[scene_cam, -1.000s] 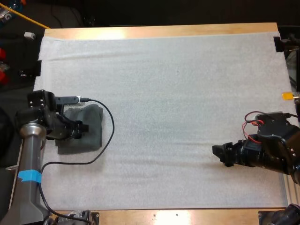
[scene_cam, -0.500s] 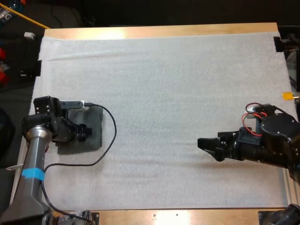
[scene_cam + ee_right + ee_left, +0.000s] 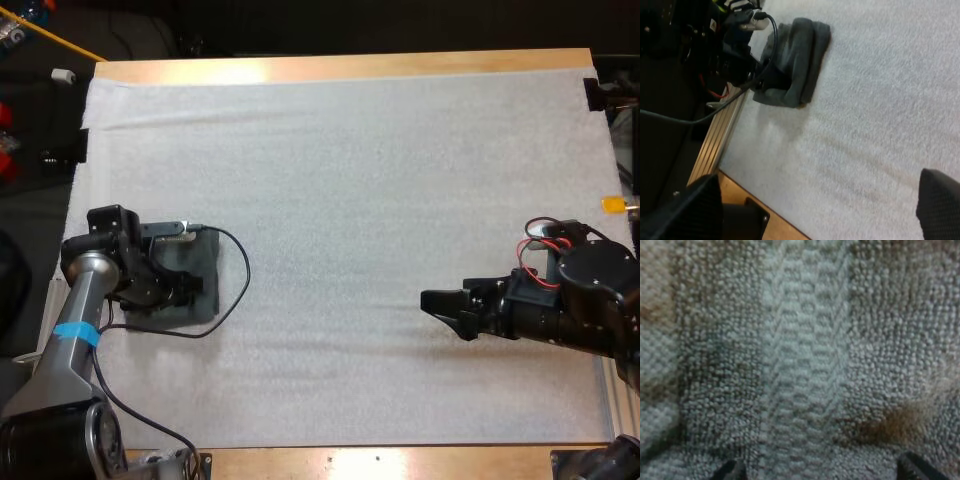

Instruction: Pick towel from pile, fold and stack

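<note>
Between the fingers (image 3: 732, 471) of the left gripper (image 3: 188, 288) — tips wide apart, low on the cloth — lies the folded towel (image 3: 200, 262) (dark grey-green, by the mat's (image 3: 350, 200) left edge). Well away, the right gripper (image 3: 432, 302) hovers over bare mat, fingers parted.

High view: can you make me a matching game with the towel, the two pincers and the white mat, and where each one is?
Things
1. dark grey-green folded towel
2. black left pincer
3. black right pincer
4. white mat

Places
A. open, over bare mat toward the right side
B. spread over the wooden table
C. lying near the mat's left edge
D. down at the towel

Pairs: 1-C, 2-D, 3-A, 4-B
</note>
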Tool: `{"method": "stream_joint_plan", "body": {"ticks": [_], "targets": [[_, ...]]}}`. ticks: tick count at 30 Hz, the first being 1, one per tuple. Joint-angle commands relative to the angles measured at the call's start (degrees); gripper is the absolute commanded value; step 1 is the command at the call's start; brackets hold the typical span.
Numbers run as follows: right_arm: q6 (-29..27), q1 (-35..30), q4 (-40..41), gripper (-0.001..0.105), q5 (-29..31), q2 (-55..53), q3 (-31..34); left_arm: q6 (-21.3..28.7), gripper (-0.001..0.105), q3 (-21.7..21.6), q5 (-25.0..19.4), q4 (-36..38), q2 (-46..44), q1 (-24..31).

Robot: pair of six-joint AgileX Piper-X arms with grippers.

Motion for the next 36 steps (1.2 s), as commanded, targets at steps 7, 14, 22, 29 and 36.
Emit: {"method": "stream_joint_plan", "body": {"ticks": [7,14,22,29,36], "targets": [[0.0,0.0,-0.7,0.077,0.4,-0.5,-0.2,-0.6,0.062,-8.5,-0.8,4.5,0.0,-0.2],[0.0,0.0,-0.7,0.077,0.4,-0.5,-0.2,-0.6,0.062,-12.2,-0.5,3.7,0.0,-0.2],[0.0,0.0,-0.7,0.077,0.4,-0.5,-0.2,-1.0,0.062,-12.1,2.4,-2.6,0.4,-2.2],[0.7,0.0,-0.7,0.077,0.4,-0.5,-0.2,-0.5,0.062,-12.1,-7.7,-4.4,4.1,-8.9],[1.1,0.0,-0.7,0.077,0.4,-0.5,-0.2,-1.8,0.062,-12.1,-6.7,-4.9,8.3,-8.6]]}}
